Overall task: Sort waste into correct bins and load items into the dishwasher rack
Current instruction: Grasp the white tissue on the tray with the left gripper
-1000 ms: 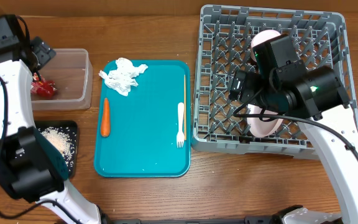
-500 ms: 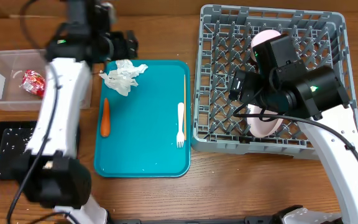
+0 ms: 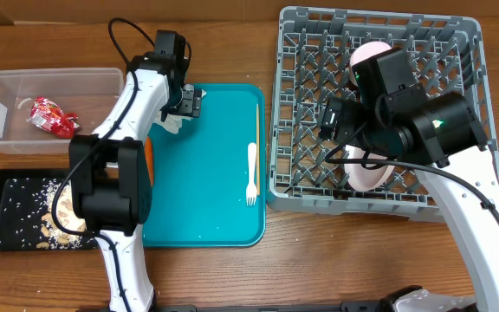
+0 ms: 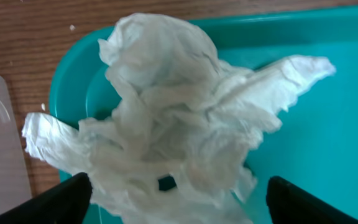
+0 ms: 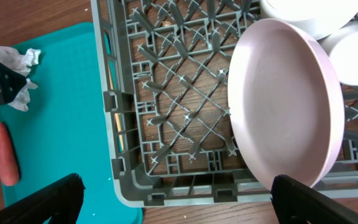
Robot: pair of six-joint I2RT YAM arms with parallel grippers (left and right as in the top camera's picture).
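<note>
White napkin (image 4: 179, 118) on teal tray (image 4: 334, 130) crowds the spread left hand (image 4: 185, 196); right hand (image 5: 179, 199) spread above rack (image 5: 120, 124).

A teal tray (image 3: 202, 191) fills the middle, carrying a white napkin (image 4: 173, 124) at its upper left, an orange carrot (image 5: 6, 162) and a white fork (image 3: 251, 173). At right, a pale pink plate (image 5: 284, 99) sits in a grey lattice rack (image 3: 277, 121). At left are a red wrapper (image 3: 52, 117) in a clear tub (image 3: 50, 76) and a black tray (image 3: 3, 225) speckled with pale rice (image 3: 52, 217).

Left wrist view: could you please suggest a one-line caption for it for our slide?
Open left gripper poised over a crumpled white napkin at the corner of the teal tray.
</note>
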